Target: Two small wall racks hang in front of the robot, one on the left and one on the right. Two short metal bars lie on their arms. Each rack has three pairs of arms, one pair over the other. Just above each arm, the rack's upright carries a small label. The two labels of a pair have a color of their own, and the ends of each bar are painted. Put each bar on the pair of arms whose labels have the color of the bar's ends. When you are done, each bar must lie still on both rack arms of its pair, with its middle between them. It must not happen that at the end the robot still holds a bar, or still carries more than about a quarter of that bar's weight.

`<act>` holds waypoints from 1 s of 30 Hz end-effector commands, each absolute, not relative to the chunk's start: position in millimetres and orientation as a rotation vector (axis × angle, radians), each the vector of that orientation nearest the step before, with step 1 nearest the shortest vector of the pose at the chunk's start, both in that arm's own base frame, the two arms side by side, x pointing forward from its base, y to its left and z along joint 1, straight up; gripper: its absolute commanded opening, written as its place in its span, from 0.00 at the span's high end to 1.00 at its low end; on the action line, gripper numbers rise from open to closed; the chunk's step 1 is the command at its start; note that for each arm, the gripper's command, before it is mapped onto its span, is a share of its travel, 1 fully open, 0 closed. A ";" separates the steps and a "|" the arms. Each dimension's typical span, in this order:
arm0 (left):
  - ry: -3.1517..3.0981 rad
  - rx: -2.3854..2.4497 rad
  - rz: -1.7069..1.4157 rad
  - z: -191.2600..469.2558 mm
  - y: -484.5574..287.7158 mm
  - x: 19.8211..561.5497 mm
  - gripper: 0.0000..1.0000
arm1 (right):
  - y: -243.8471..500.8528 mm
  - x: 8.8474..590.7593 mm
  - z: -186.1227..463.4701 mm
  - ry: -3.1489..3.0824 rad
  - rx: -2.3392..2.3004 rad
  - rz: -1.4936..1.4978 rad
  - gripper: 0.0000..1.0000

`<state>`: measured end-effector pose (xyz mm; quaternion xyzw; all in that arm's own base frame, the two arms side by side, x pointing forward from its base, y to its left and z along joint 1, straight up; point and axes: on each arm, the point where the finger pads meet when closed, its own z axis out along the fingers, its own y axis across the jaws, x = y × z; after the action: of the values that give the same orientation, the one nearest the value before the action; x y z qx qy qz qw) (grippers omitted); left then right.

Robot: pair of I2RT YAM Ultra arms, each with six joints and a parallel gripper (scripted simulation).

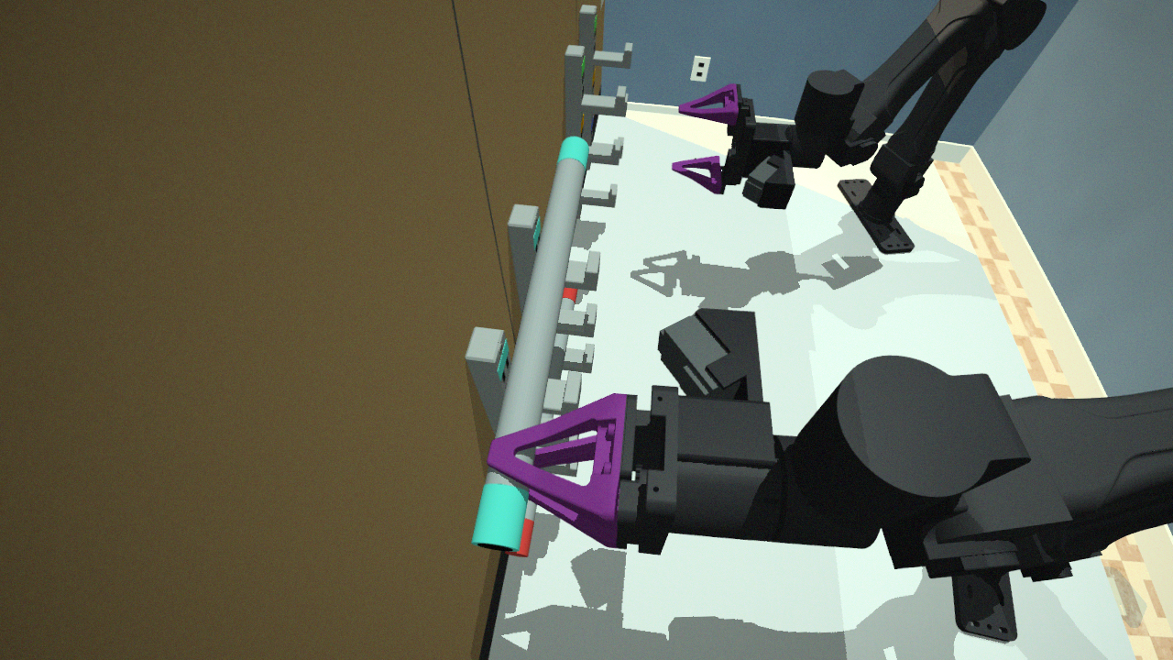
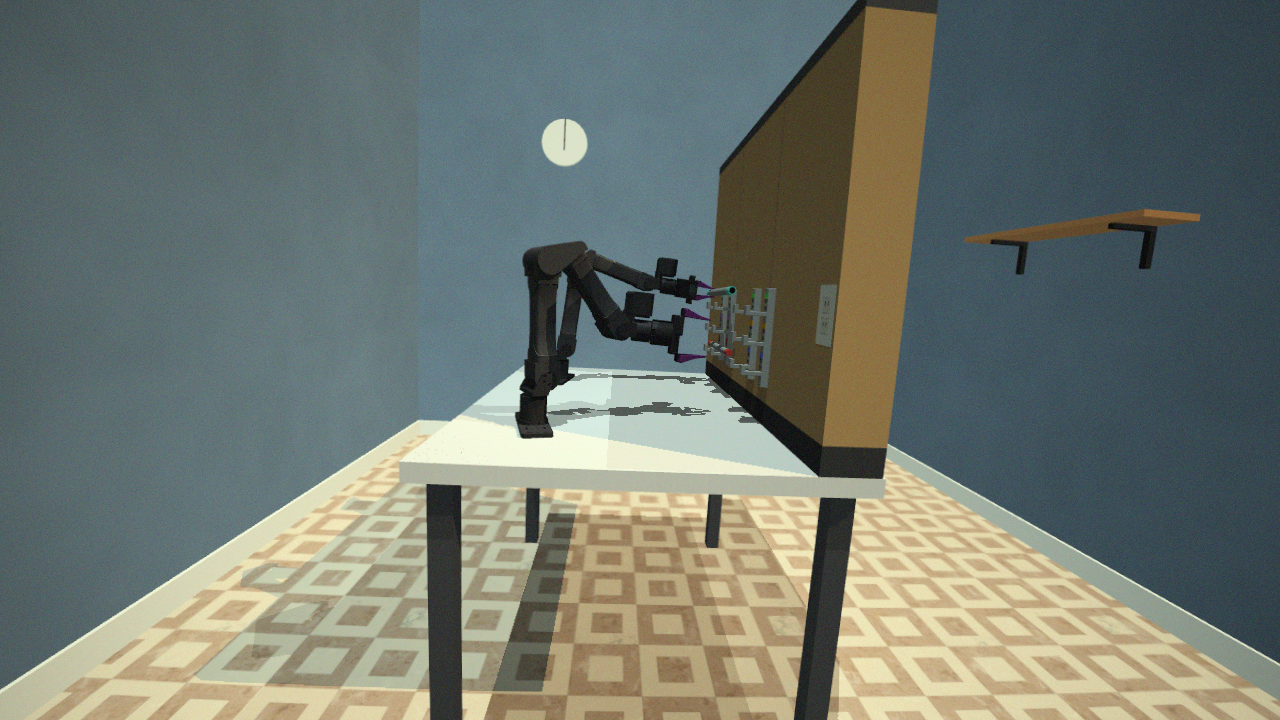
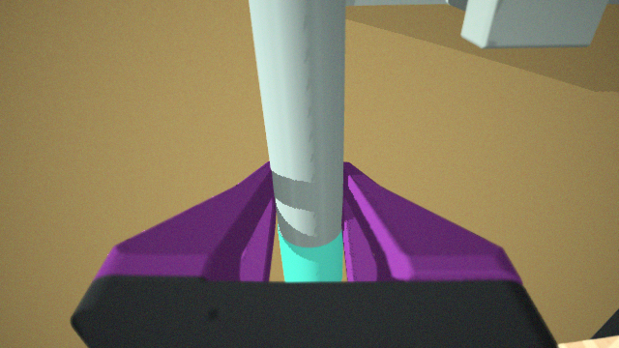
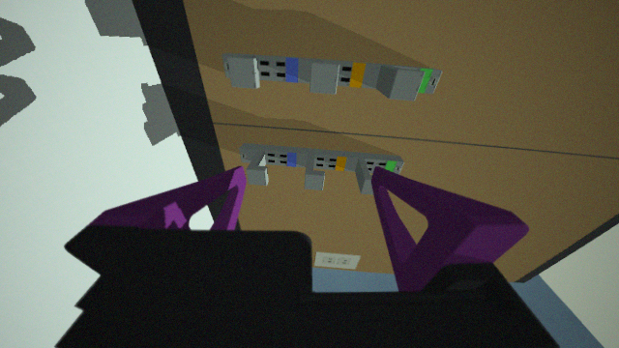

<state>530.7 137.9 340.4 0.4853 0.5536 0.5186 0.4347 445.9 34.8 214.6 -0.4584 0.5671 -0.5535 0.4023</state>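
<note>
My left gripper (image 1: 498, 456) (image 3: 309, 175) is shut on the turquoise-ended bar (image 1: 537, 303) (image 2: 721, 291) (image 3: 307, 97), close to one end. The bar is roughly level along the front of the left rack (image 1: 486, 345), over its top arms. Those arms' labels are turquoise. Whether the bar touches the arms cannot be told. A red-ended bar (image 1: 524, 537) (image 2: 727, 351) lies low on the left rack, mostly hidden in the top view. My right gripper (image 1: 676, 137) (image 4: 309, 173) is open and empty, away from the right rack (image 1: 574, 82) (image 4: 304, 72).
The right rack's arms are bare; its labels are green at the top, orange in the middle and blue at the bottom. The brown wall panel (image 1: 246, 328) (image 4: 484, 121) stands behind both racks. The white table top (image 1: 705, 246) lies below the arms.
</note>
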 end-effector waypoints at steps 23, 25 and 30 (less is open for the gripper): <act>1.313 1.136 1.318 359.7 131.5 529.9 1.00 | 30.4 443.4 238.0 1.403 -1.075 -1.404 0.00; 1.313 1.136 1.318 358.4 131.4 529.5 1.00 | 30.4 443.4 238.0 1.403 -1.075 -1.404 0.00; 1.313 1.136 1.318 357.6 131.2 529.0 1.00 | 30.5 443.4 238.0 1.403 -1.075 -1.404 0.00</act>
<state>529.6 137.6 323.8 0.4880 0.5581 0.5138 0.4316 445.9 34.8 214.6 -0.4584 0.5671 -0.5535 0.4023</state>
